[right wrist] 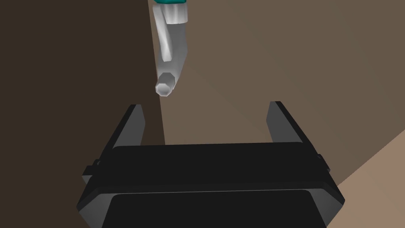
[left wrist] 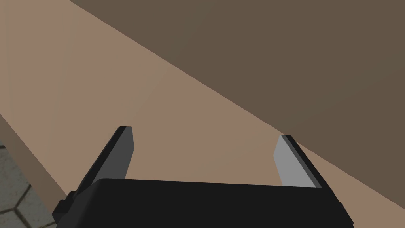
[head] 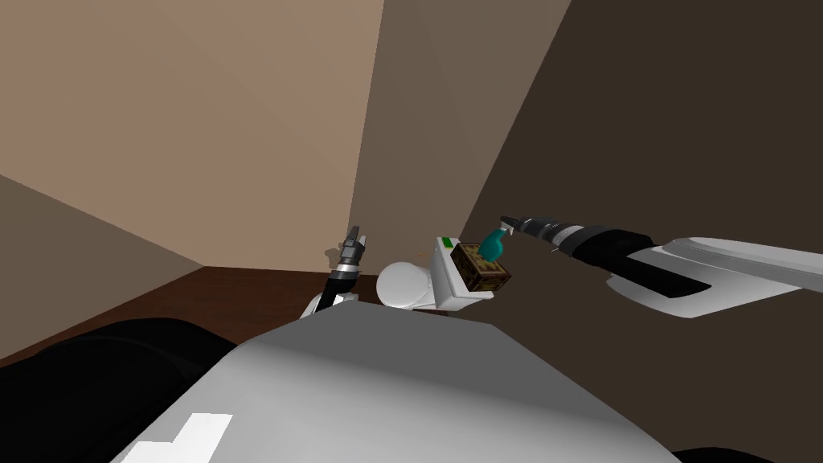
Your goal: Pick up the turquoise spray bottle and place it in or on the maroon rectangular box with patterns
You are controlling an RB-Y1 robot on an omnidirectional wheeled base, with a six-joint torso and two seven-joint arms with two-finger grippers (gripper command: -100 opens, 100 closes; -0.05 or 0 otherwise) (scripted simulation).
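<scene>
Right hand: the right gripper (right wrist: 205, 107) is wide open, its two fingers about a third of the frame apart, holding and touching nothing.
Right hand and bottle: in the right wrist view, the turquoise spray bottle (right wrist: 170, 51) shows its white nozzle just beyond the fingertips, nearer to one finger and clear of both.
Right arm pose: in the head view the right arm stretches in from the right edge towards the centre, with the right gripper (head: 505, 220) pointing left at the bottle's head.
Bottle location: right of centre in the head view, the turquoise spray bottle (head: 492, 243) rests on top of the dark brown patterned box (head: 480, 269), its white head towards the gripper.
Box location: the box sits on a white toilet-like fixture (head: 444, 291), just right of centre.
Left hand: the left gripper (left wrist: 205, 132) is open and empty.
Left arm pose: the left gripper (head: 354, 233) points upward, left of the fixture and well apart from the bottle.
Markings: the box bears a yellowish pattern, too small to read; a small green patch (head: 447, 240) lies on the fixture beside it.
</scene>
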